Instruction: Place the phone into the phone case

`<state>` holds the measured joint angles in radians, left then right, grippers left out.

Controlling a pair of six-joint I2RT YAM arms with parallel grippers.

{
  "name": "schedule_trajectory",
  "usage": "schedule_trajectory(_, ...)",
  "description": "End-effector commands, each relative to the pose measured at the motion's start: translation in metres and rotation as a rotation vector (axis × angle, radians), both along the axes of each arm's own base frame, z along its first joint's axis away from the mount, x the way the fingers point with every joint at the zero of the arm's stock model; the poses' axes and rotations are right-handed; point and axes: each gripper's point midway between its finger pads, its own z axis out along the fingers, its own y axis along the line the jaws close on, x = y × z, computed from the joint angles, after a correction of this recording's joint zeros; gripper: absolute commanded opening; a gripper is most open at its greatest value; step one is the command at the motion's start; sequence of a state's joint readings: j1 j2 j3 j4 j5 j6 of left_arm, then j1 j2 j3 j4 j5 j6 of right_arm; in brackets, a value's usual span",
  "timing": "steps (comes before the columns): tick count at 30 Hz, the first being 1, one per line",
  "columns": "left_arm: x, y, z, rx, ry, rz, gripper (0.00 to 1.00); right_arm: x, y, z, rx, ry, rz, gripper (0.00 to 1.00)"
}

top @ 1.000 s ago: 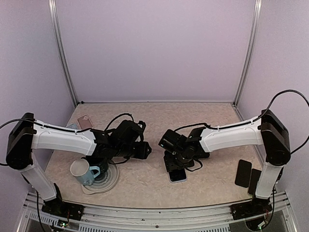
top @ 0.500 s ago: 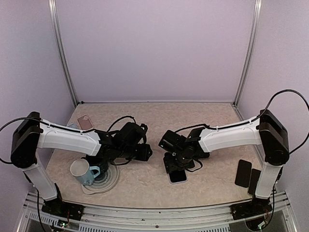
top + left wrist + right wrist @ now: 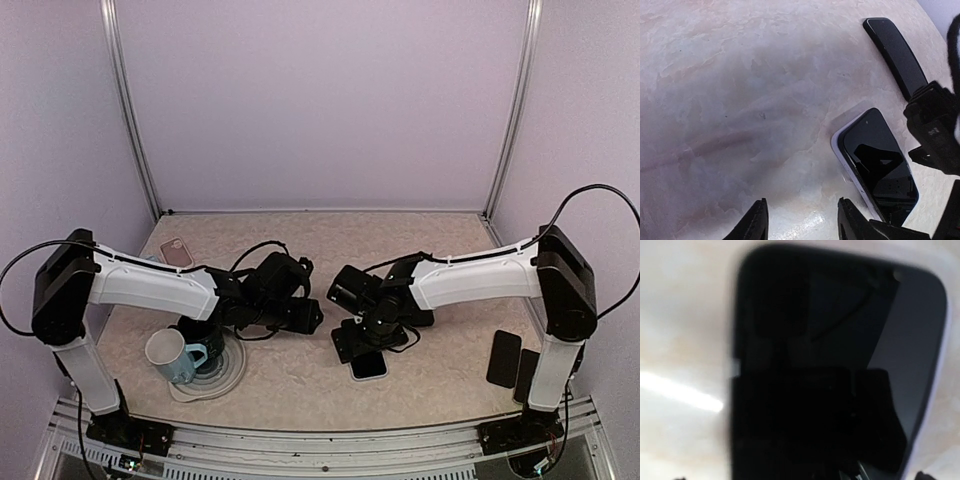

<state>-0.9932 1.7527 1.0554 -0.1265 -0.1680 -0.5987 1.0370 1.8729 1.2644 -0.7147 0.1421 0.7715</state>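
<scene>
Right arm nearer the phone (image 3: 879,162).

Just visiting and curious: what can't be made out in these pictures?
- Phone: top view, mostly under the right pincer.
- Phone case, near end: left wrist view, behind dark robot parts.
- Its fingers: right wrist view, blurred, cut off at the bottom edge.
- Pink item: top view, too small.
</scene>
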Motion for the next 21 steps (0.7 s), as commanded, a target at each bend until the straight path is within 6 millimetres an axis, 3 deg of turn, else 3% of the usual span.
schedule_trajectory(1, 0.006, -0.016, -0.004, -0.021, 0.024, -0.027, 0.53, 0.018, 0.002, 0.051, 0.133, -0.042, 0.080, 0.99)
schedule_trajectory(3, 0.008, -0.024, -0.005, -0.042, 0.034, -0.032, 0.56, 0.030, -0.009, 0.054, 0.182, -0.044, 0.081, 0.98)
schedule_trajectory(5, 0.010, -0.032, -0.009, -0.065, 0.053, -0.040, 0.57, 0.040, -0.024, 0.048, 0.242, -0.013, 0.066, 0.90)
schedule_trajectory(9, 0.009, -0.050, -0.019, -0.122, 0.109, -0.067, 0.53, 0.051, -0.030, 0.043, 0.350, -0.009, 0.079, 0.60)
schedule_trajectory(10, 0.008, -0.055, -0.020, -0.138, 0.122, -0.080, 0.52, 0.053, -0.029, 0.041, 0.363, -0.009, 0.086, 0.56)
schedule_trajectory(16, 0.018, -0.062, -0.038, -0.157, 0.172, -0.070, 0.39, 0.064, -0.025, 0.019, 0.369, 0.011, 0.112, 0.49)
schedule_trajectory(21, 0.026, -0.073, -0.033, -0.183, 0.139, -0.107, 0.31, 0.065, -0.028, 0.005, 0.348, 0.031, 0.105, 0.43)
